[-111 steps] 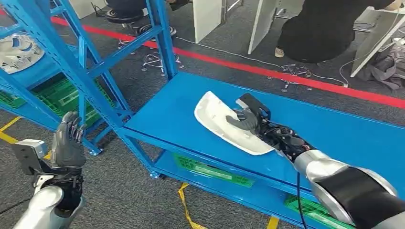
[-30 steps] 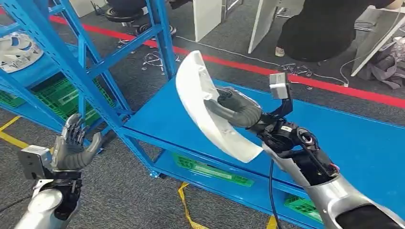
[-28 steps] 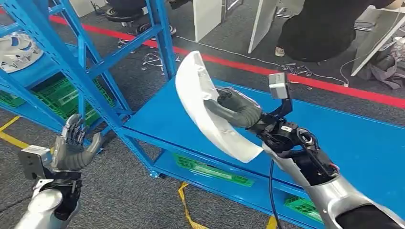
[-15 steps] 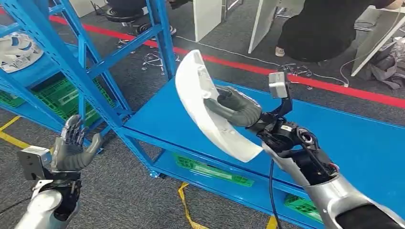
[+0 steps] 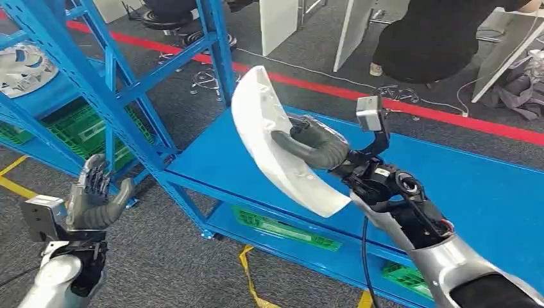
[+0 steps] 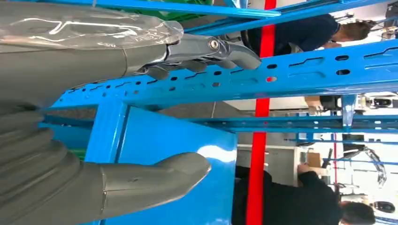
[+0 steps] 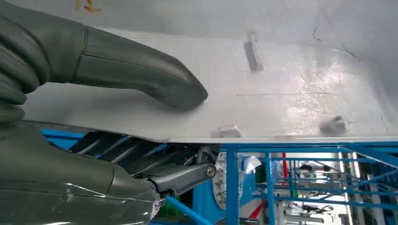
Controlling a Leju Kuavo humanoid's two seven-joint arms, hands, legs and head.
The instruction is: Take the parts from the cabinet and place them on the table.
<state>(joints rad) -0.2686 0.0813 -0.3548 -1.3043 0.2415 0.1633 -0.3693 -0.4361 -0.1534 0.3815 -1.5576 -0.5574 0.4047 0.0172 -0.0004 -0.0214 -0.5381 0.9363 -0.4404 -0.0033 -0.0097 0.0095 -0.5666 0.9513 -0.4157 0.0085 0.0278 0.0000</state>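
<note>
White part (image 5: 276,144) gripped upright by right hand (image 5: 314,144).

The white part (image 5: 276,144) hides most of the right hand (image 5: 314,146) fingers in the head view; in the right wrist view its edges run past the frame. A second white part (image 5: 22,70) on the rack (image 5: 96,83), seemingly similar, is cut off. The person (image 5: 436,38) is cropped above.
</note>
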